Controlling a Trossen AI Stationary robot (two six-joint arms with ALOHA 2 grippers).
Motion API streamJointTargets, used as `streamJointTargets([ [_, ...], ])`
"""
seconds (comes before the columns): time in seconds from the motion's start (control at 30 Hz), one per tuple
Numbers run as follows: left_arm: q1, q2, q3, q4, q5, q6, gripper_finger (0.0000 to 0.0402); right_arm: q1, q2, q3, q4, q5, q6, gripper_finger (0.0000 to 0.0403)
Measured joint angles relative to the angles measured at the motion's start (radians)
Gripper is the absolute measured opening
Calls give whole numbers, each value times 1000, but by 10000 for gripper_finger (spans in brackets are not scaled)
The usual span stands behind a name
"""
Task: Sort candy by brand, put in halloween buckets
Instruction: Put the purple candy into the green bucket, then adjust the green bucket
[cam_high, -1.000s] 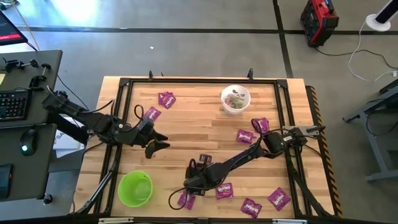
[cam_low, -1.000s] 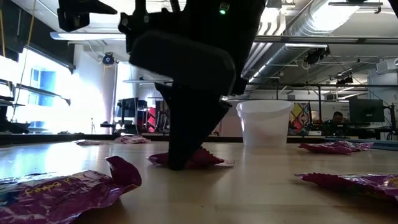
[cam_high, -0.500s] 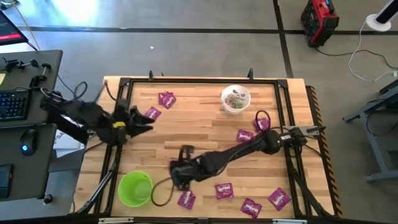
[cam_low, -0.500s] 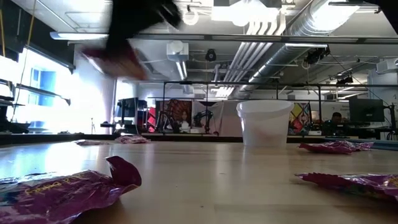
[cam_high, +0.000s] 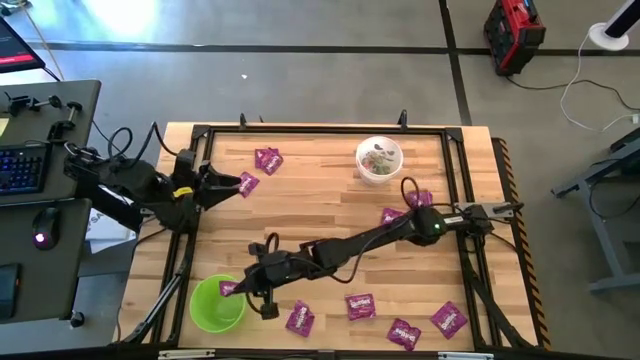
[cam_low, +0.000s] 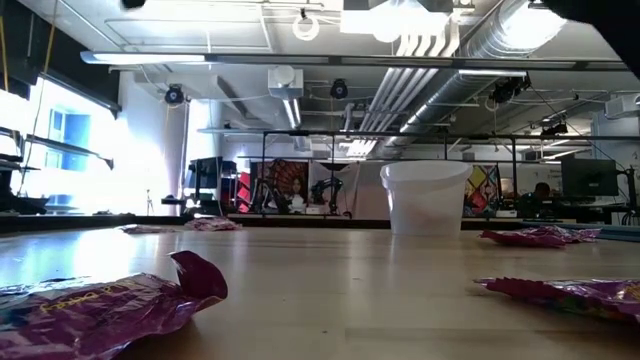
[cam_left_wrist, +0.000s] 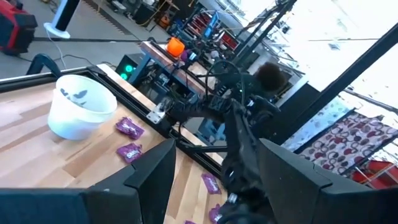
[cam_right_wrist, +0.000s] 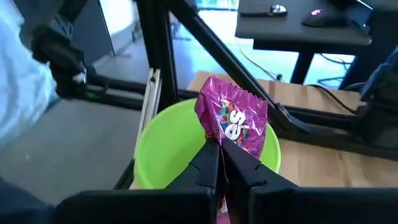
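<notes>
With its fingers clamped on a flat purple-magenta candy packet (cam_right_wrist: 232, 121), the right claw (cam_right_wrist: 220, 163) holds it directly over the lime green plastic bucket (cam_right_wrist: 163, 147); delivery is in hand (next: part and drop). The left claw (cam_high: 232, 183), apart, waits empty well off.

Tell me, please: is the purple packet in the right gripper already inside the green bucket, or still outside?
Still outside: the right gripper, shut on the purple packet, holds it above the green bucket.
</notes>
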Motion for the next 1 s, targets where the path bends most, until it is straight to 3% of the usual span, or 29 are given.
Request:
streamJointTargets([
  [0.3,0,29,-1,0,-14,-36,211,-6,109,0,323,-62,180,0],
  [0.53,0,47,-1,1,-22,-63,211,-6,113,0,307,-44,318,10],
  [0.7,0,47,-1,18,-22,-62,211,-13,113,0,310,-38,412,81],
  [0.87,-1,46,-1,30,-27,-55,211,-14,113,5,310,-45,404,180],
  [1.0,0,46,-1,30,-31,-36,211,-15,111,5,317,-62,372,227],
])
